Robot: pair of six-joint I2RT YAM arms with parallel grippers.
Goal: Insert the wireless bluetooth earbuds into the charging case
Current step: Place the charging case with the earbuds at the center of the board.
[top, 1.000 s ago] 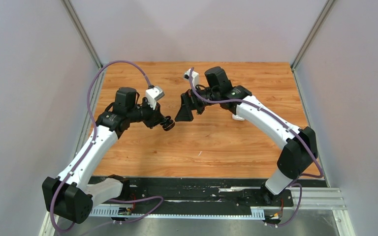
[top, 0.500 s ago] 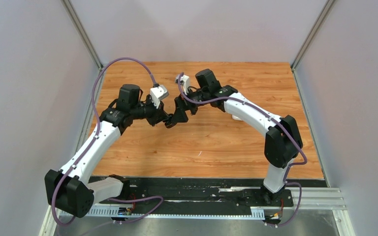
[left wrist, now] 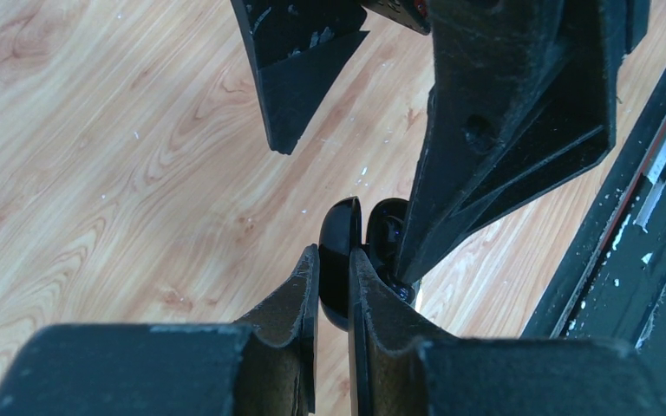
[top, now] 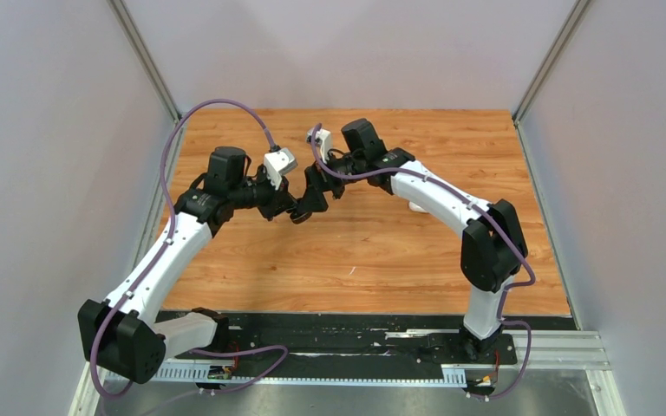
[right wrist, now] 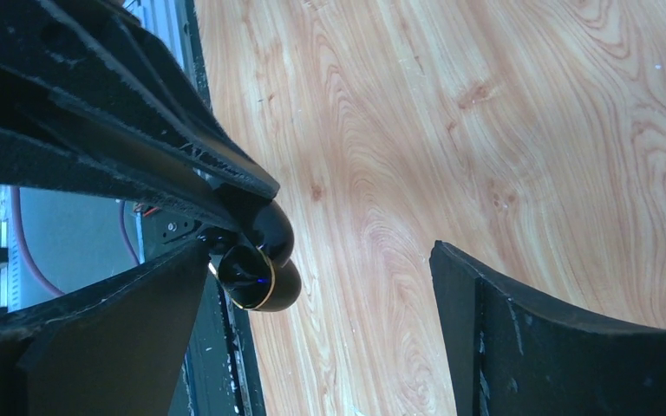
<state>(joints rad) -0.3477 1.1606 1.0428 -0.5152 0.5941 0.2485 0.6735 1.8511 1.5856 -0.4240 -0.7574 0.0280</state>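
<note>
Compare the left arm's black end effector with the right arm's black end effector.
The left end effector is shut on a glossy black rounded item; the right end effector is open, gripping nothing. The left one's fingers sit nearly together; the right one's are spread wide, one finger beside that item. Both are black and hover over the wooden table.

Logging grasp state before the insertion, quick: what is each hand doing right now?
Left hand: shut on the black charging case.
Right hand: open, gripping nothing.
</note>
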